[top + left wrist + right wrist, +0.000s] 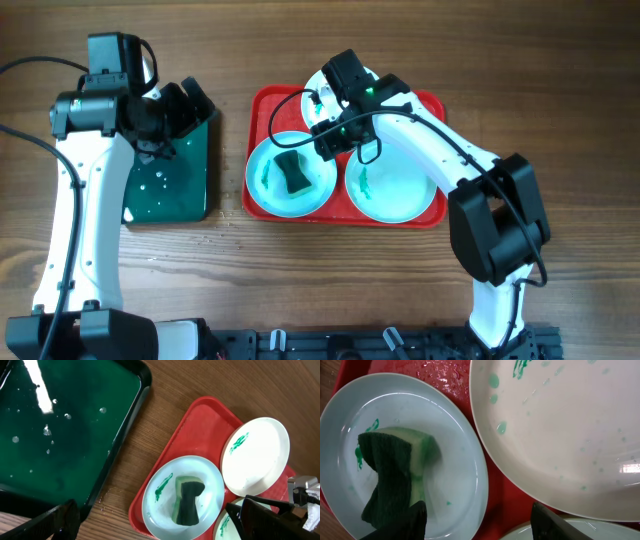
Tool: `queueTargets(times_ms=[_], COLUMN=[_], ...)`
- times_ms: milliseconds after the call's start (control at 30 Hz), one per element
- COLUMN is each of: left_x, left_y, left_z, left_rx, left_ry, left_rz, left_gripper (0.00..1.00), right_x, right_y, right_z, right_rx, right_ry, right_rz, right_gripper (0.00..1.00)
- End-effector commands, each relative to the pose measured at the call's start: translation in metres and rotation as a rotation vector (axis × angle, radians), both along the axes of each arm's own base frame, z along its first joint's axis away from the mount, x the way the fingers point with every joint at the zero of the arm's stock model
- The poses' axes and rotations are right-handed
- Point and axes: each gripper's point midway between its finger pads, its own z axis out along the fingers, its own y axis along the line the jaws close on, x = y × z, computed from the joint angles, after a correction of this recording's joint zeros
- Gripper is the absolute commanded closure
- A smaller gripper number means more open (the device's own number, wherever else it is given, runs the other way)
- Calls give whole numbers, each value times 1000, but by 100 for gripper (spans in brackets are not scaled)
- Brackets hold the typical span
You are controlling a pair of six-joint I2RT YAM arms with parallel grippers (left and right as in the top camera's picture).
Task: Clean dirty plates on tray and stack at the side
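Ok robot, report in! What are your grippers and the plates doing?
Left gripper open over green tray, right gripper open over red tray. Three plates smeared, none stacked. Sponge lying in one blue plate.

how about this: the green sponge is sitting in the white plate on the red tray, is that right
Not quite. The sponge lies in a pale blue plate, not in the white plate, which holds only a green smear. The left wrist view shows this plainly. That blue plate is on the red tray, as you said.
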Motion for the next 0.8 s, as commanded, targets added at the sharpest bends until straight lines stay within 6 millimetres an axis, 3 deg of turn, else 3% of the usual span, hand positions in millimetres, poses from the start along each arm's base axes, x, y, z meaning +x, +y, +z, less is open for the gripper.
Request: queueTargets(times_ms=[0, 667, 767], left_x=[0, -1, -1], left_y=[2, 2, 2], left_z=[-2, -2, -2], left_rx=[1, 1, 1], left_ry=[6, 13, 13], left_rz=[4, 4, 4], left_gripper=[0, 0, 0], right_x=[-2, -2, -3], right_y=[3, 3, 2], right_z=[-6, -6, -8], right_rx=[3, 3, -1], right_ry=[17, 18, 25], right_rz=[8, 8, 9], right_gripper=[33, 34, 40])
